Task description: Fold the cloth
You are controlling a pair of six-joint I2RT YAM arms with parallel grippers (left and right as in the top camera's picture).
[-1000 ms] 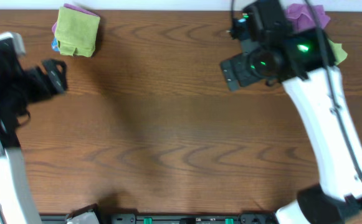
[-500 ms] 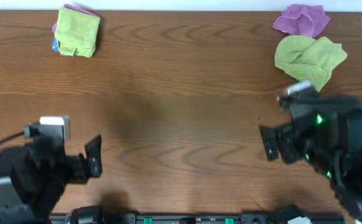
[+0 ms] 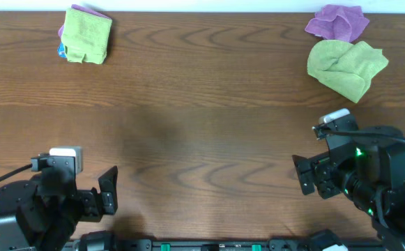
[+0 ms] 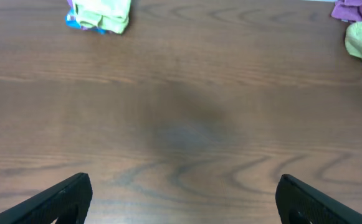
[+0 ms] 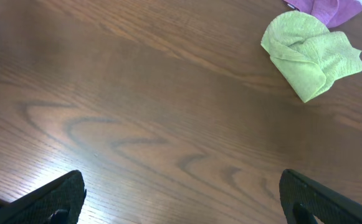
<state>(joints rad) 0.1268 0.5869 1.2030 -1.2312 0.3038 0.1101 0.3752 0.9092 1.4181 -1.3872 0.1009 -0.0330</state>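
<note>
- Two grippers hang well above the near edge of the table (image 3: 202,125): the left gripper (image 4: 184,196) toward the near left corner, the right gripper (image 5: 184,193) toward the near right corner.
- Both have their fingers spread wide, gripping nothing.
- Green cloth (image 3: 346,64) lies crumpled near the far right corner, well apart from either gripper.
- Purple cloth (image 3: 337,21) is bunched just behind it at the far edge; whether they touch is unclear.
- Folded stack (image 3: 86,33), green on top with purple and blue edges beneath, rests at the far left corner.
</note>
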